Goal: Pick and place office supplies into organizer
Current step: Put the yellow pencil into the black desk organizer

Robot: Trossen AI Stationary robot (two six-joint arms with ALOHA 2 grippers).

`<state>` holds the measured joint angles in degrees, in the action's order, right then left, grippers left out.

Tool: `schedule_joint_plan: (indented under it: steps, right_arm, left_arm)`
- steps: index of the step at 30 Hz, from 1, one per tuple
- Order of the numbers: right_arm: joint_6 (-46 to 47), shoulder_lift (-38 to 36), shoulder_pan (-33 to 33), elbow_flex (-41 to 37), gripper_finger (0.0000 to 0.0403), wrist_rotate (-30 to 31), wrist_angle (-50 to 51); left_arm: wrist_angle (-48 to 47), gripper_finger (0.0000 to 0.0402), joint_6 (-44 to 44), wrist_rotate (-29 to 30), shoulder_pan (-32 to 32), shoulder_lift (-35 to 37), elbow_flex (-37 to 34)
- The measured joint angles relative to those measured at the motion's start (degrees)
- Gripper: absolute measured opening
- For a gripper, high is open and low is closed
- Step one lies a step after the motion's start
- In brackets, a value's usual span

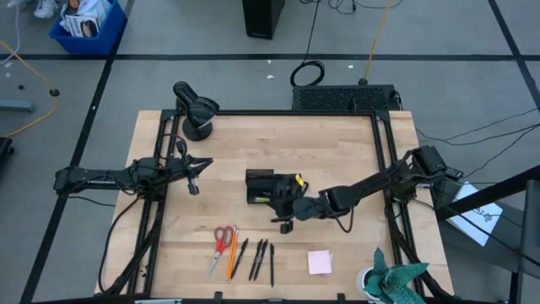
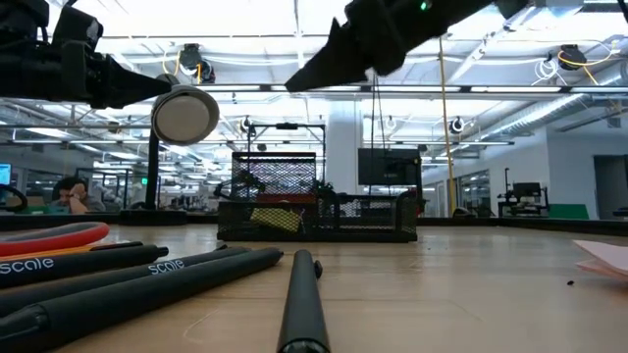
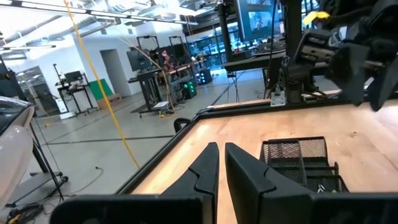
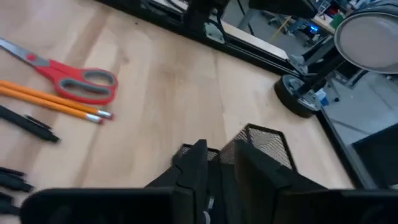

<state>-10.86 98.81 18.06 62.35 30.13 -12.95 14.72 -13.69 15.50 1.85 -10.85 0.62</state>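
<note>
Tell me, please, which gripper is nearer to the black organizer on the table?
The right. The right gripper hangs over the organizer, at its front right corner. The left gripper waits apart from it, off its left side, with bare table between them.

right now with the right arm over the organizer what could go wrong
1. The right gripper hangs above the organizer; its fingers look close to the mesh wall in the right wrist view and might snag or push it.
2. The pens, pencils and scissors lie tightly side by side, so reaching for one may knock its neighbours.
3. The left gripper, shut, waits at the left edge; both arms heading to the organizer could clash.
</note>
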Motion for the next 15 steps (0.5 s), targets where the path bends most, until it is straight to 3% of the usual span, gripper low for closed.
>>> schedule_joint_plan:
  steps: [5, 9, 15]
  right_arm:
    - [0.6, -0.1, 1.5, 0.0, 0.0031, -0.4, 0.2]
    - [1.2, -0.1, 1.6, 0.0, 0.0006, -4.1, 0.2]
    - [2.8, -0.1, 1.0, 0.0, 0.0002, -4.8, 1.2]
  left_arm:
    - [0.2, 0.0035, 0.2, 0.1, 0.0, 0.0, 0.0]
    - [0.2, 0.0035, 0.2, 0.0, 0.0, 0.0, 0.0]
    - [0.2, 0.0035, 3.7, -0.3, 0.0, 0.0, 0.0]
